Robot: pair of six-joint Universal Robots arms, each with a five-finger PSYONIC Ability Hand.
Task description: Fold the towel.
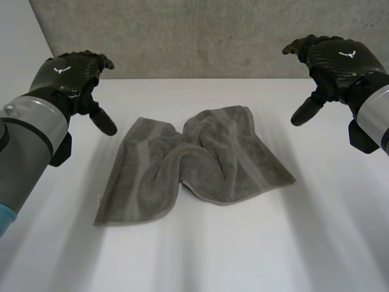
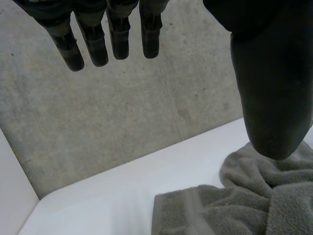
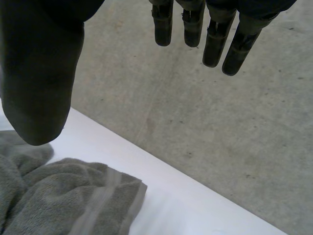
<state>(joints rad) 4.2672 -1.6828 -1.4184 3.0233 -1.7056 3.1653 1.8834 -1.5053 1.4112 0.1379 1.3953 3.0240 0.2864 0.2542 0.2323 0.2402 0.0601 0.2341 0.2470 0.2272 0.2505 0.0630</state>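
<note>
A grey towel [image 1: 194, 164] lies rumpled in the middle of the white table [image 1: 200, 255], with folds bunched across its centre. My left hand [image 1: 70, 76] hovers above the table to the left of the towel's far edge, fingers straight and thumb spread, holding nothing. My right hand [image 1: 334, 58] hovers likewise off the towel's far right corner, open and empty. In the left wrist view the towel [image 2: 244, 200] lies below the thumb of that hand [image 2: 266, 83]. In the right wrist view a towel corner [image 3: 73, 196] lies under the thumb of my right hand [image 3: 39, 73].
A grey concrete wall [image 1: 200, 36] rises right behind the table's far edge. Bare table surface stretches in front of the towel and on both sides of it.
</note>
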